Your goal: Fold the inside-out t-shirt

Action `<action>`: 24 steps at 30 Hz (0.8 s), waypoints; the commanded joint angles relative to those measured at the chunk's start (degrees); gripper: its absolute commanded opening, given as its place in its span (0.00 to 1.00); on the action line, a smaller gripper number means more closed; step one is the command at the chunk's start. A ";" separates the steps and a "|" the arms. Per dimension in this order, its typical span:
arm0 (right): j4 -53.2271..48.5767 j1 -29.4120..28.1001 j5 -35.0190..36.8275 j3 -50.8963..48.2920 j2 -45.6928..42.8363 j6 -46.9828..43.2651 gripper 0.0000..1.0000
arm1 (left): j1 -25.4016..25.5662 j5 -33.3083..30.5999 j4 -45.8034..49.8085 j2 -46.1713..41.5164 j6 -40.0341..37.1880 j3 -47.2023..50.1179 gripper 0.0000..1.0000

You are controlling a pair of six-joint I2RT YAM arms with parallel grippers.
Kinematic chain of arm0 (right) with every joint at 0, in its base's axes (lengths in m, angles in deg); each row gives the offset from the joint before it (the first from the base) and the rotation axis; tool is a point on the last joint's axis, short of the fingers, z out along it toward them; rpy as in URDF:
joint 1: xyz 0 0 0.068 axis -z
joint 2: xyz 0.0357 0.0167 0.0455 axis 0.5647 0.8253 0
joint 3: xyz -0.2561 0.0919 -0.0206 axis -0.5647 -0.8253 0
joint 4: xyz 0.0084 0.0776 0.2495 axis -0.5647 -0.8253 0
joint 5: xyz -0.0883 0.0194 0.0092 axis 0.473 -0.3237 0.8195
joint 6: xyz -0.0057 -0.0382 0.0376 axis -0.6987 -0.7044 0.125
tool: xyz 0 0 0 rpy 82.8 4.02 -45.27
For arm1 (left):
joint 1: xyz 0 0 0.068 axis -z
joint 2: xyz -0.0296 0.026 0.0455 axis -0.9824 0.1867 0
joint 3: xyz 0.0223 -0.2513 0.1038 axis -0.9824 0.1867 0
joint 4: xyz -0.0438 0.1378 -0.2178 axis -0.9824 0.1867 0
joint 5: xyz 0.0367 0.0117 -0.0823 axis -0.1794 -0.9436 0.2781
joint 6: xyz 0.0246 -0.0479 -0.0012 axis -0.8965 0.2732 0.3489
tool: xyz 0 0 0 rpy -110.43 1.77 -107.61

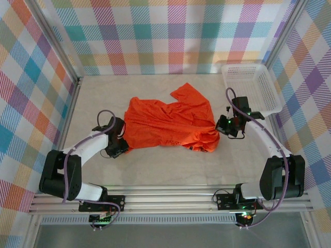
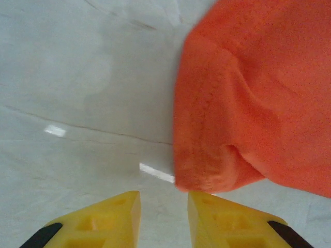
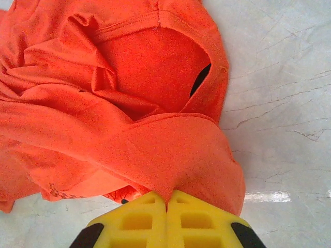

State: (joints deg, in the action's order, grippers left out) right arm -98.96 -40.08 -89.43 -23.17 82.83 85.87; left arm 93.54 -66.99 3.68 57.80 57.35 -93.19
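**A:** We have the inside-out t-shirt (image 1: 168, 124) bunched in the middle of the table (image 1: 155, 170), between our two arms. Our right gripper (image 3: 166, 200) has its fingers pressed together on a peak of orange cloth at the shirt's right edge.

**B:** That pinch worries us. Only the tip of a fold sits between the pads, so a firm pull may let the thin fabric slip out. We also cannot tell how many layers we hold. If there is more than one, lifting drags the whole heap instead of opening it.

**A:** On the other side, our left gripper (image 2: 164, 201) has its fingers apart with bare table between them. The stitched hem (image 2: 199, 139) lies just ahead, nearer one finger and not between the two.

**B:** Then closing here catches nothing, or only nicks the hem. Pushing forward low may roll the cloth away from us.

**A:** We cannot say which part each side is reaching. Mismatched corners would leave the shirt skewed.

**B:** The white basket (image 1: 258, 88) also stands near our right arm. A wide swing could knock it.
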 commanded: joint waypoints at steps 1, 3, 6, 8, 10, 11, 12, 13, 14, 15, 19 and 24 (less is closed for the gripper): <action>0.96 0.02 -1.75 1.35 0.58 0.67 0.04 | -0.77 7.05 -8.12 1.66 2.56 2.01 0.31; 1.17 0.06 -2.32 1.13 0.58 0.76 0.04 | -0.77 7.32 -9.36 2.09 3.02 2.07 0.31; 1.23 0.02 -2.73 0.82 0.49 0.76 0.04 | -0.77 6.02 -9.81 2.82 2.70 1.65 0.33; 1.23 0.07 -2.97 0.76 0.41 0.65 0.04 | -0.77 3.89 -9.29 4.25 2.23 1.07 0.34; 1.28 0.09 -3.17 0.82 0.40 0.68 0.04 | -0.77 2.24 -8.84 6.43 1.62 0.28 0.34; 1.32 0.05 -3.34 0.90 0.49 0.68 0.04 | -0.77 1.30 -8.80 7.52 1.62 -0.15 0.34; 1.37 -0.01 -3.51 0.92 0.50 0.68 0.04 | -0.85 0.88 -8.97 8.32 1.51 -0.34 0.34; 1.40 0.01 -3.67 0.95 0.56 0.69 0.04 | -0.78 0.58 -9.46 9.01 1.53 -0.54 0.34; 1.49 0.03 -3.86 0.91 0.65 0.60 0.04 | -0.82 0.20 -10.06 9.46 1.53 -0.68 0.30; 1.54 0.02 -4.04 0.91 0.75 0.58 0.04 | -0.85 -0.21 -10.35 9.66 1.43 -0.93 0.23; 1.47 0.09 -5.10 1.86 1.28 0.21 0.01 | -0.94 -4.52 -5.26 8.38 -0.65 -6.27 0.00; -0.52 0.07 -3.23 7.62 0.35 -0.94 0.00 | -1.75 -13.98 5.58 1.52 -5.57 -19.00 0.00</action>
State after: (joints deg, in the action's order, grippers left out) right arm -98.78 -40.08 -92.82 -20.02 83.81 85.92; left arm 92.95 -72.98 6.22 64.25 55.47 -105.28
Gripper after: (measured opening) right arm 0.048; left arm 0.050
